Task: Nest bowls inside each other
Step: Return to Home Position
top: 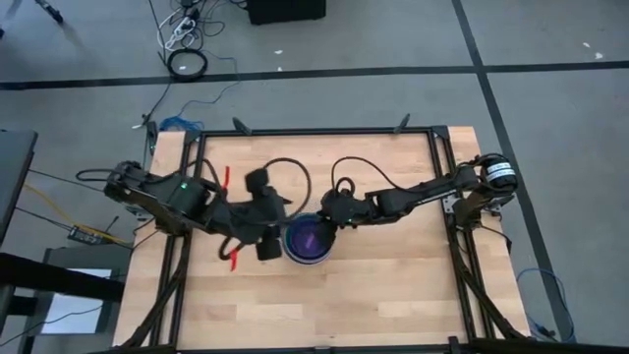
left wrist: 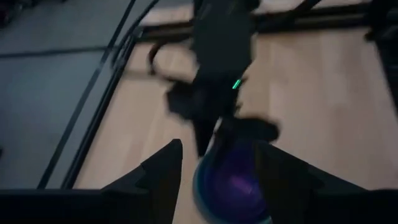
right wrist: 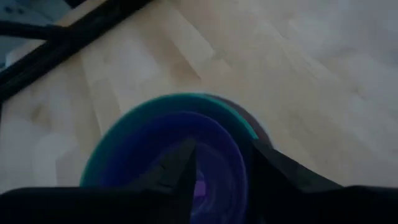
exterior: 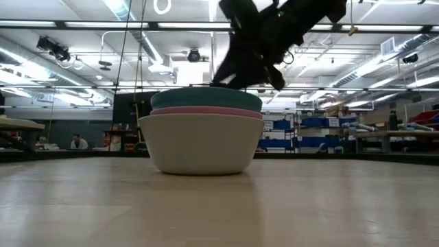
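The bowls stand nested in one stack [top: 310,240] at the middle of the table. In the low view a grey-white bowl [exterior: 202,143] is at the bottom, with a pale pink rim [exterior: 206,110] and a teal rim [exterior: 206,98] above it. A purple bowl [right wrist: 214,155] lies innermost, inside cyan and teal rims. My right gripper [right wrist: 224,152] is open, its fingers slanting down just over the stack's far right rim [exterior: 259,96]. My left gripper [left wrist: 217,149] is open, raised to the left of the stack [left wrist: 233,183].
A black metal frame [top: 314,131] runs along the table's far edge and down both sides. Two small red pieces [top: 234,259] show beside my left arm. Bare wood [top: 324,305] lies between the stack and the near edge.
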Controlling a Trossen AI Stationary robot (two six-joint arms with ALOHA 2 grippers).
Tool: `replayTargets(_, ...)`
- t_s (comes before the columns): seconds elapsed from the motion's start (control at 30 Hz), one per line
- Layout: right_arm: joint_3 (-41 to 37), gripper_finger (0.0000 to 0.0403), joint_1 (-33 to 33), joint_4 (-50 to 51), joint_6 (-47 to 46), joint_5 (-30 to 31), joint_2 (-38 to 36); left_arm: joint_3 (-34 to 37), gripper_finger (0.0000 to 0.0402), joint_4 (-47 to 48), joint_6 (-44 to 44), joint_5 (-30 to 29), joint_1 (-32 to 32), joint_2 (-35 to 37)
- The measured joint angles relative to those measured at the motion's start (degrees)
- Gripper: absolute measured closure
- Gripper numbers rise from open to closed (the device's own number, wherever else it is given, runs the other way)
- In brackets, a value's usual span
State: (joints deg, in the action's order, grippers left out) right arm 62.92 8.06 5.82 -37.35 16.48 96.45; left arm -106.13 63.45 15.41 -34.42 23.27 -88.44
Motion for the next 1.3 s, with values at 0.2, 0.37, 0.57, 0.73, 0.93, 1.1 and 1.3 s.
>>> replayTargets(0.2, 0.0, 0.0271, 1.9, -6.5, 6.8, -2.7, -3.3, 0.0, 0.02, 10.3, 8.4, -0.2, 0.1, 3.4)
replayTargets(0.37, 0.0, 0.0269, 7.6, -12.3, 23.5, -3.4, -8.0, 0.0, 0.0199, 9.5, 12.7, 1.0, 0.1, 3.8)
replayTargets(0.57, 0.0, 0.027, 13.6, -17.7, 36.7, -3.7, -17.1, 2.3, 0.0199, -7.5, 2.0, -1.1, 2.5, 4.1)
replayTargets(0.73, 0.0, 0.0269, 14.4, -17.2, 41.3, -5.0, -26.0, 3.1, 0.0199, -34.0, -18.6, 9.8, 2.2, 5.1)
replayTargets(0.93, 0.0, 0.027, 9.9, -14.0, 42.8, -11.0, -32.4, 3.4, 0.0199, -38.8, -24.0, 18.1, -4.8, 4.3)
replayTargets(1.1, 0.0, 0.0268, 2.5, -11.7, 43.0, -17.4, -34.0, 5.3, 0.0199, -40.7, -24.5, 19.8, -11.3, 4.7)
replayTargets(1.3, 0.0, 0.027, -5.9, -11.2, 41.9, -24.7, -35.4, 14.5, 0.0199, -48.2, -23.9, 27.4, -18.2, 7.0)
